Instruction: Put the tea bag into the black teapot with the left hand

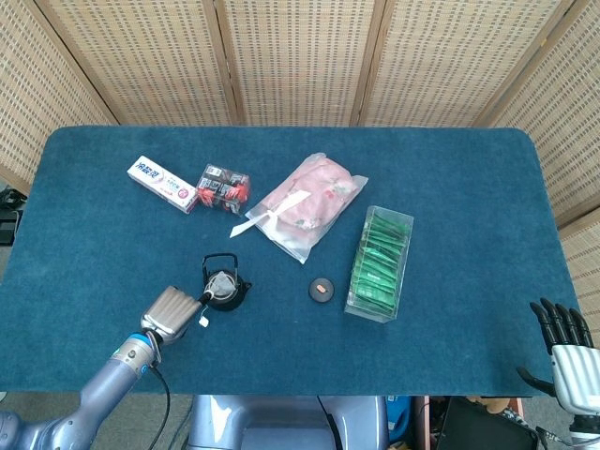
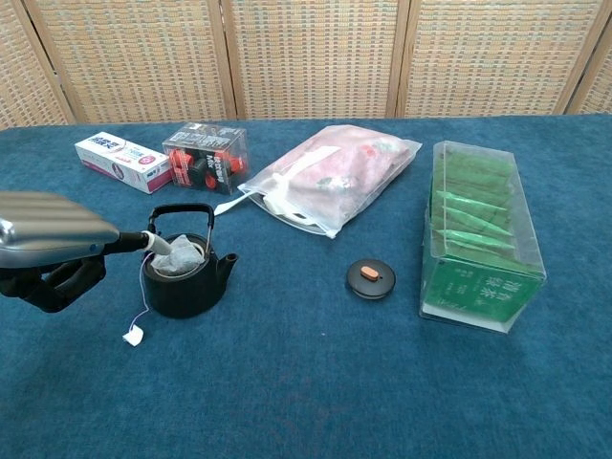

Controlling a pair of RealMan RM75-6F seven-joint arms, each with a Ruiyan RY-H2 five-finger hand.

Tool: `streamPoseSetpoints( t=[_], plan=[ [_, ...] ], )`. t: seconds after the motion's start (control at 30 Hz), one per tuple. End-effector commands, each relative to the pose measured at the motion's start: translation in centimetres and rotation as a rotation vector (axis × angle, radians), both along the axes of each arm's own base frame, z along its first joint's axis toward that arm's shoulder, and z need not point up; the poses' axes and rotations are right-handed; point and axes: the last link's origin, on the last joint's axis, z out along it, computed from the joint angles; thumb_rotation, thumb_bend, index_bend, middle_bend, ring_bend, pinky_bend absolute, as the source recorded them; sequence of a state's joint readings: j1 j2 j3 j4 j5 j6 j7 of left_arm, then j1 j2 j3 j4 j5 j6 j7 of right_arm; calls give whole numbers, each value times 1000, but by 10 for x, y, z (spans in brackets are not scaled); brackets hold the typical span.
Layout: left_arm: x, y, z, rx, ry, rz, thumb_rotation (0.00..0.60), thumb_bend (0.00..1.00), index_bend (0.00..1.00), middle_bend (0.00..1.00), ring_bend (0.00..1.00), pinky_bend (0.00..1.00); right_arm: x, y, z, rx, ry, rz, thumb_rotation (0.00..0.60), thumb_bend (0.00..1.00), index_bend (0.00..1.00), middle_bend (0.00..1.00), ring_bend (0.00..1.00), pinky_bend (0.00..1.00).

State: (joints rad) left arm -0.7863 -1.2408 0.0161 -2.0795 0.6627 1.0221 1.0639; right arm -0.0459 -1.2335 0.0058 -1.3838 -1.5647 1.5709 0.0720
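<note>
The black teapot (image 1: 228,292) (image 2: 187,291) stands near the front left of the blue table, its handle upright and its lid off. The tea bag (image 1: 222,282) (image 2: 178,258) lies in the pot's opening; its string hangs over the rim to the paper tag (image 2: 133,336) on the cloth. My left hand (image 1: 172,311) (image 2: 55,245) sits just left of the pot, one finger stretched out and touching the tea bag, gripping nothing. My right hand (image 1: 566,339) hangs off the table's front right corner, fingers spread and empty.
The pot's round lid (image 1: 321,290) (image 2: 370,277) lies right of the pot. A clear box of green tea packets (image 2: 481,232) stands further right. A pink bag (image 2: 330,179), a red-black pack (image 2: 204,158) and a white toothpaste box (image 2: 123,162) lie behind.
</note>
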Motion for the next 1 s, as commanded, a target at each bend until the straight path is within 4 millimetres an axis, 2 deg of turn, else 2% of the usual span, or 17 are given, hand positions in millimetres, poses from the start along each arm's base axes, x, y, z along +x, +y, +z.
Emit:
streamPoseSetpoints(
  t=[0.03,0.37,0.67,1.0],
  plan=[
    [0,4,-5,-7,10,13,600,1000,0,746,634,452,0,0,0,0,1,-1,600,71,92,134,0,83],
    [-1,13,-15,-22,42,47,600,1000,0,746,634,452,-1,0,0,2,-1,-5,600,72,92,134,0,84],
    [2,14,-22,-38,59,50,600,1000,0,746,634,452,-1,0,0,3,-3,-9,600,71,92,134,0,83],
    [13,9,-13,-27,3,25,600,1000,0,746,634,452,-1,0,0,1,-4,-7,600,71,92,134,0,83]
  ],
)
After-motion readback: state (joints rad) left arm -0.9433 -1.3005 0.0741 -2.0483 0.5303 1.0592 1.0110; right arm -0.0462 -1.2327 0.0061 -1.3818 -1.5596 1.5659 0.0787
